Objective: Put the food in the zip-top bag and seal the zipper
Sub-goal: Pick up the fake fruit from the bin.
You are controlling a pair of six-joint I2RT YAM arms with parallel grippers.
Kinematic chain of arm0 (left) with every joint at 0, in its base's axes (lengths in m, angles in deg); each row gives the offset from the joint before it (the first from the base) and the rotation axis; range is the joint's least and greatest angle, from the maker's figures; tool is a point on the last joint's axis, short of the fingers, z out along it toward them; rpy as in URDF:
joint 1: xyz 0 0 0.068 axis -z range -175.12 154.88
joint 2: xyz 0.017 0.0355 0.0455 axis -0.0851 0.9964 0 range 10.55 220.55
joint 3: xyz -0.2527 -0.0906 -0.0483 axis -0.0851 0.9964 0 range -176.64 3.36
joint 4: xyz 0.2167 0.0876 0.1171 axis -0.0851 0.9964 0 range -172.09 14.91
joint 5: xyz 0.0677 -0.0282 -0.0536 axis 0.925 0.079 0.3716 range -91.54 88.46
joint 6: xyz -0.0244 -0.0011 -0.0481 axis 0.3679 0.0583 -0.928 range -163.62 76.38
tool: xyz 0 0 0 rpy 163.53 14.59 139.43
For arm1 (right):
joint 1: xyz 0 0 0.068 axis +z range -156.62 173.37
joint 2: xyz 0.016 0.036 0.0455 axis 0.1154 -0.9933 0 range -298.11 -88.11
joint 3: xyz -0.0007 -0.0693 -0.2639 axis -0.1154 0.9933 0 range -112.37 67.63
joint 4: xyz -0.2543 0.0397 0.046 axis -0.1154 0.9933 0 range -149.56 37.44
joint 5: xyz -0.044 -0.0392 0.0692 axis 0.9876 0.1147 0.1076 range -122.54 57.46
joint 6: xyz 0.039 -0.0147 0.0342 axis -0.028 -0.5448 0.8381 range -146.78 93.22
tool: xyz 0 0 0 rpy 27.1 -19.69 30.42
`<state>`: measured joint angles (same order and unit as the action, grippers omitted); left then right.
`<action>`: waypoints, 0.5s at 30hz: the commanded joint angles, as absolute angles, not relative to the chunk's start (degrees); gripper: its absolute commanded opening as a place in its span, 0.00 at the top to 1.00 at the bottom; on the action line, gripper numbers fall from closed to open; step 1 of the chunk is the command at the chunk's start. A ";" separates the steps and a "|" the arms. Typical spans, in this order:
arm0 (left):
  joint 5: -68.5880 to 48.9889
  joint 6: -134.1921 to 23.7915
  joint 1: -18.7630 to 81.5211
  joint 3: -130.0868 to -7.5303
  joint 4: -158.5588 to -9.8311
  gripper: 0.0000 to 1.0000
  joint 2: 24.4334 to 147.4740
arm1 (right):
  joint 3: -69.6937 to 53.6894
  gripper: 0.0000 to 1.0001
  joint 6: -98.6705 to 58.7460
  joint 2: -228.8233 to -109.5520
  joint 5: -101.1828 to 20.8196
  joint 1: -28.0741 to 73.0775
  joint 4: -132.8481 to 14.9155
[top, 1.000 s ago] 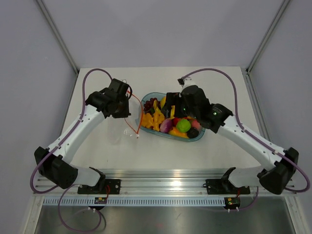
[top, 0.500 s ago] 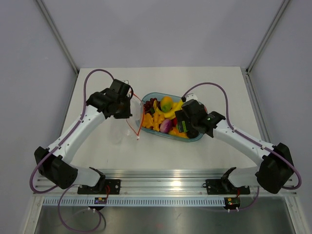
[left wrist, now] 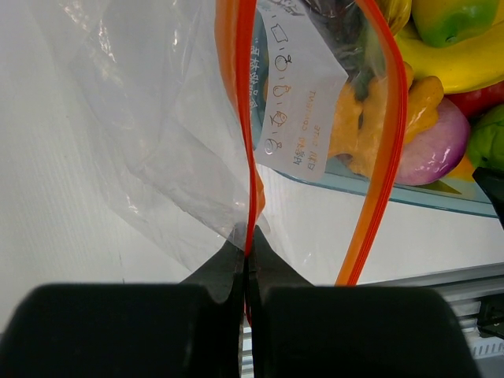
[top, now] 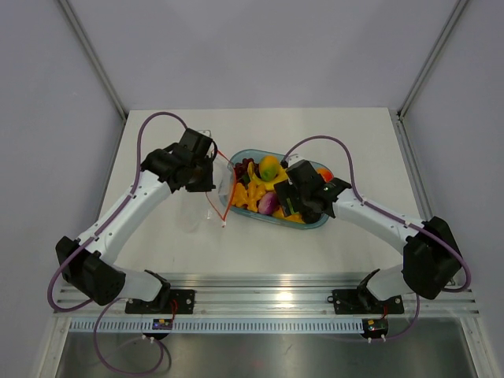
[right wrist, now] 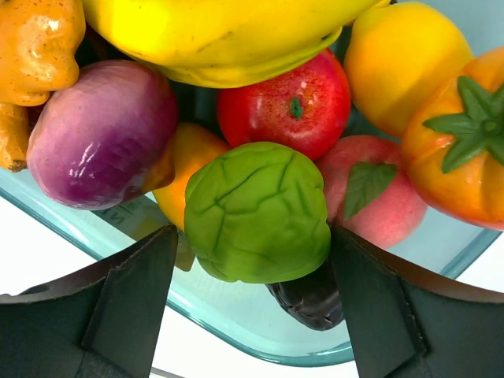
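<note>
The left end effector [left wrist: 248, 246] is clamped on the zipper [left wrist: 239, 102] of the bag [left wrist: 150, 134], which droops just beside the tray [right wrist: 236, 335] on the desk [top: 260, 236], its mouth gaping. The right end effector [right wrist: 253, 264] is apart, straddling a green piece [right wrist: 256, 209] of the food [right wrist: 291, 102] piled in the tray. The pieces look light, hard and glossy, so likely slippery; gripping across the middle seems safest. The bag's film is floppy and is best held by its stiffer strip.
</note>
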<state>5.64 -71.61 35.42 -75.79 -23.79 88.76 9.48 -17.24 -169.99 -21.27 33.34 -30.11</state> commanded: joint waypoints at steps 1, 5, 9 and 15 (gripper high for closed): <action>4.53 -70.52 35.73 -76.09 -26.02 1.00 88.24 | 7.87 0.15 -18.34 -170.46 -23.49 33.10 -32.75; 4.00 -70.43 35.82 -76.18 -26.19 1.00 88.24 | 7.95 0.17 -17.90 -170.90 -23.05 33.10 -33.11; 3.65 -70.34 35.99 -76.09 -26.37 1.00 88.15 | 7.87 0.17 -17.99 -171.77 -22.00 33.10 -33.20; 3.30 -70.16 36.26 -76.27 -26.54 1.00 88.15 | 7.78 0.16 -17.46 -172.57 -20.94 33.01 -33.81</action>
